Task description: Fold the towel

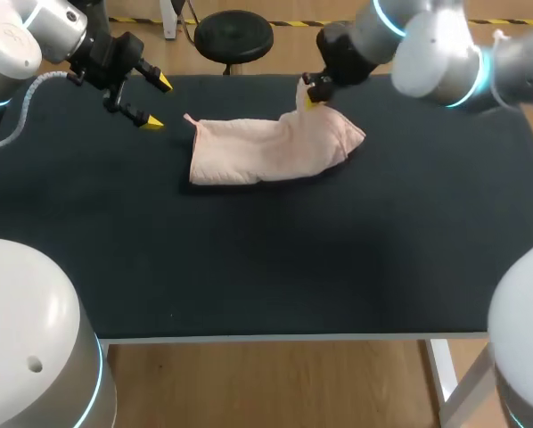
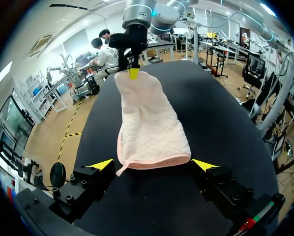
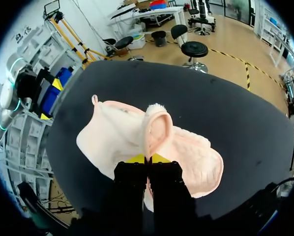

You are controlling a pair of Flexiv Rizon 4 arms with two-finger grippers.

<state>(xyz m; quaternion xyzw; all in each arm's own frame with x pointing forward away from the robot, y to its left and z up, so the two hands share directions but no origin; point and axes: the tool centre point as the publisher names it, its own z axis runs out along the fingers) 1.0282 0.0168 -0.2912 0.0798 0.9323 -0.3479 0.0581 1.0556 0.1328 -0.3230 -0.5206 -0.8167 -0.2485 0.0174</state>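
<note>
While in the right gripper [image 3: 148, 158], towel [image 1: 266, 150] corner above table [image 1: 249, 267]

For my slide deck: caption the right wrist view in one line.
Right gripper shut on a raised fold of the pink towel, which lies on the black table.

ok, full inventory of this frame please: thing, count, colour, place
pale pink quilted cloth towel: one, pink, lying lengthwise on the table's far half, with the end nearer the right arm pinched up.
black-topped table: one, black with a pale front edge, under the towel.
left end effector: one, black with yellow tips, open, just off the towel's loop end and not touching it.
right end effector: one, black with yellow tips, shut on a raised fold of the towel.
left arm, right arm: two, white and grey, coming in from the far corners.
</note>
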